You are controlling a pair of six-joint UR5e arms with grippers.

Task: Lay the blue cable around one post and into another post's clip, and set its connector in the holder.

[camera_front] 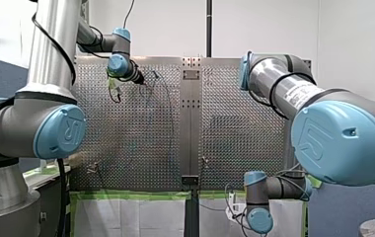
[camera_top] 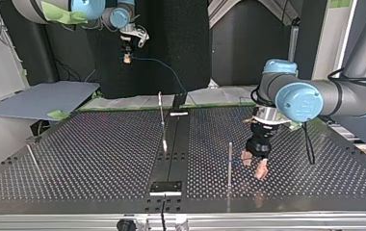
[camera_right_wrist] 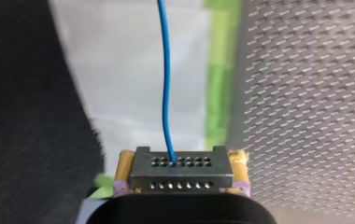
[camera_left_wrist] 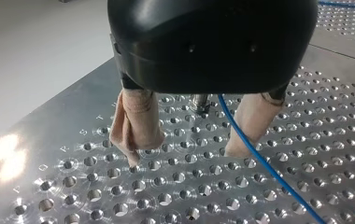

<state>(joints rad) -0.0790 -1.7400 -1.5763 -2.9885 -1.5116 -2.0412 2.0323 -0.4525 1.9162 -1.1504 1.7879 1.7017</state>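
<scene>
Our left end effector [camera_left_wrist: 181, 156] hangs low over the perforated counter [camera_left_wrist: 73, 154], its beige-padded fingers [camera_left_wrist: 138, 126] spread wide and gripping nothing. The blue cable [camera_left_wrist: 255, 154] runs between them, close to one finger, just beside a thin upright post [camera_top: 229, 163]. Our right end effector [camera_right_wrist: 181, 158], raised at the top view's far left, is clamped on the dark connector [camera_right_wrist: 181, 179], from which the cable leads away.
</scene>
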